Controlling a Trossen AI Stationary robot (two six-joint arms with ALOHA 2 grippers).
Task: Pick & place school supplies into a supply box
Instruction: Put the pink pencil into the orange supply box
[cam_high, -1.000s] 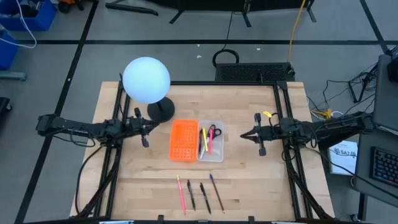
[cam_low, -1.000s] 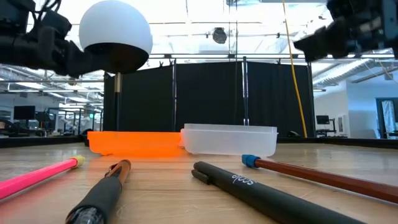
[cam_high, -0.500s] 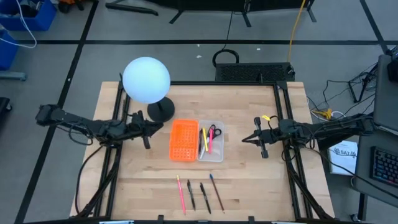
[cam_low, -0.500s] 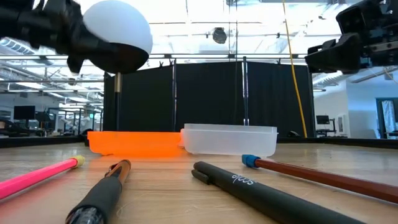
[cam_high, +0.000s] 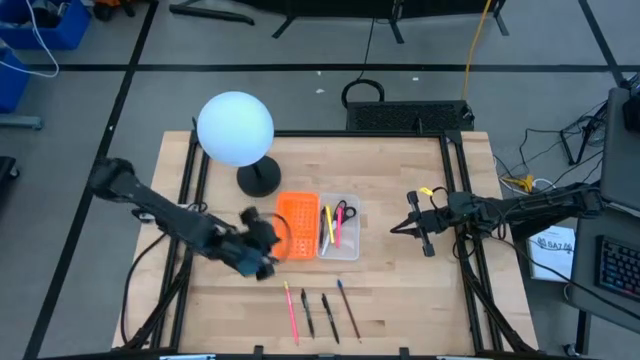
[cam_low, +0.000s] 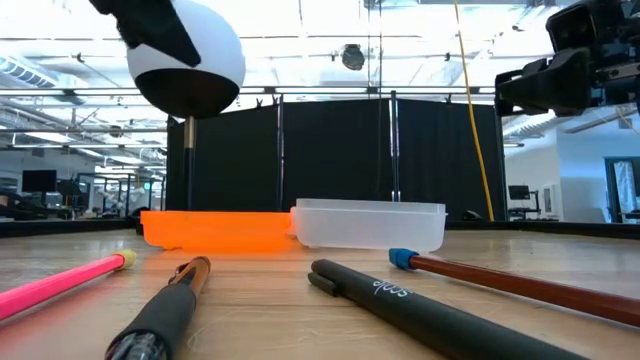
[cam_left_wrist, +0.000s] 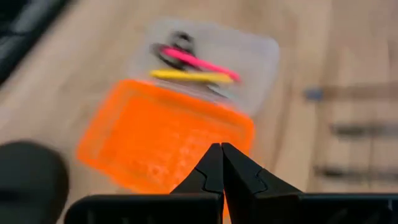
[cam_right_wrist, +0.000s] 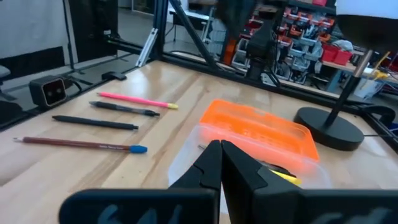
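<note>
Orange perforated piece (cam_high: 295, 225), grid of small holes. Clear translucent supply box (cam_high: 339, 230) holding a yellow pencil (cam_high: 325, 226), pink-red pen (cam_high: 337, 226), black-handled scissors (cam_high: 343, 211). Pale wood table (cam_high: 400, 280). On it: pink pencil (cam_high: 291, 310), two black pens (cam_high: 308, 314), brown blue-tipped pencil (cam_high: 348, 308). White globe lamp (cam_high: 235, 128), black base.

Around the supply box (cam_high: 340, 232), the orange perforated piece (cam_high: 296, 225) is blocking its left side, touching it. The globe lamp (cam_high: 237, 130) is standing behind-left of it. Bare table (cam_high: 390, 180) is lying open right of the box and behind it.
</note>
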